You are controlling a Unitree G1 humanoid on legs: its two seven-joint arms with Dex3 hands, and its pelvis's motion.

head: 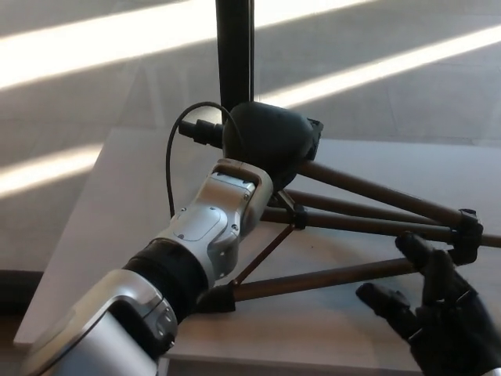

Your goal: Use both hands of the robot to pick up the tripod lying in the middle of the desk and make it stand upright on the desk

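- A tripod [352, 204] lies partly raised on a grey desk [109, 188], its legs fanning out toward picture left and its foot end up at centre
- The left hand [270, 137], dark and rounded, sits on the tripod's foot end; it looks wrapped over it, but its fingers are hidden, so I cannot tell whether it is clamped
- The right hand [438, 321] is at the lower right corner, fingers spread and holding nothing, just beside the near leg [329, 276] and below a leg clamp [466, 235]
- The tripod's long axis runs from the left hand down and right to the right hand, so each hand is close to one end
- The centre pole runs off the right edge; the right hand is cut off by the bottom edge
- A black post [233, 51] stands behind the desk, and a cable [174, 145] loops by the left wrist
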